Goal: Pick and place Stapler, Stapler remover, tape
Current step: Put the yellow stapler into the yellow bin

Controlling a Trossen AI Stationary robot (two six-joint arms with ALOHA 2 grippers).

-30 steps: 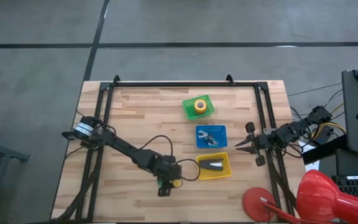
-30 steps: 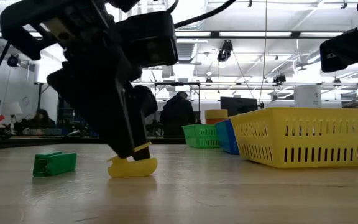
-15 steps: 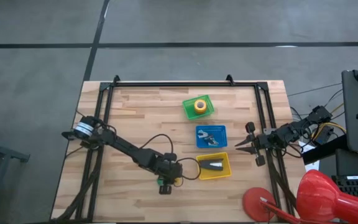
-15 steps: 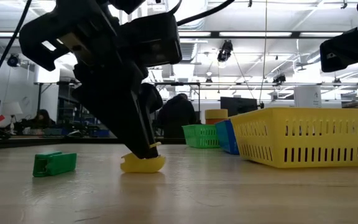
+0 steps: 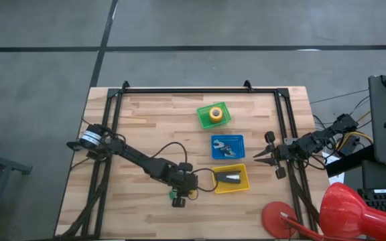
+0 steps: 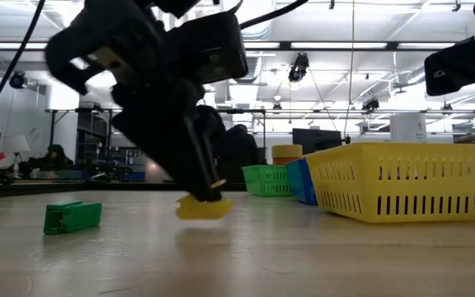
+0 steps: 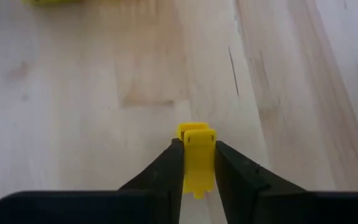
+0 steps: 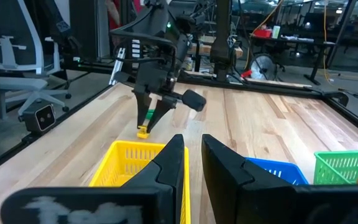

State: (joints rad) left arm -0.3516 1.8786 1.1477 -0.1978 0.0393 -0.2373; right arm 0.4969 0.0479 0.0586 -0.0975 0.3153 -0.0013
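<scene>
My left gripper (image 5: 183, 193) is near the table's near edge, left of the yellow basket (image 5: 241, 187), shut on a small yellow piece (image 7: 196, 155). A small green piece (image 6: 72, 217) lies flat on the table beside it. The dark stapler (image 5: 230, 177) lies in the yellow basket. The stapler remover (image 5: 226, 146) is in the blue basket, and the tape (image 5: 214, 114) is in the green basket. My right gripper (image 5: 256, 158) waits to the right of the baskets, open by a narrow gap. My left gripper pinches the small yellow piece between its two fingers (image 7: 173, 167), coming from above and slanting down. The piece's far end (image 7: 196, 132) sticks out past the fingertips. In the low view the yellow piece (image 6: 203, 208) hangs at the fingertips, just off the tabletop.
Three baskets stand in a row right of centre: green (image 5: 202, 119) farthest, blue (image 5: 215, 154) in the middle, yellow nearest. A black frame (image 5: 186, 90) runs along the table's far and side edges. A red lamp (image 5: 344, 211) stands off the near right corner. Bare wood (image 5: 139, 127) lies on the left.
My left gripper has moved toward the table's right, toward the yellow basket, and slightly up, closing on the yellow piece. The yellow piece, which was resting on the table under the fingers, has gone along and now hangs just off the wood. The green piece has stayed put.
</scene>
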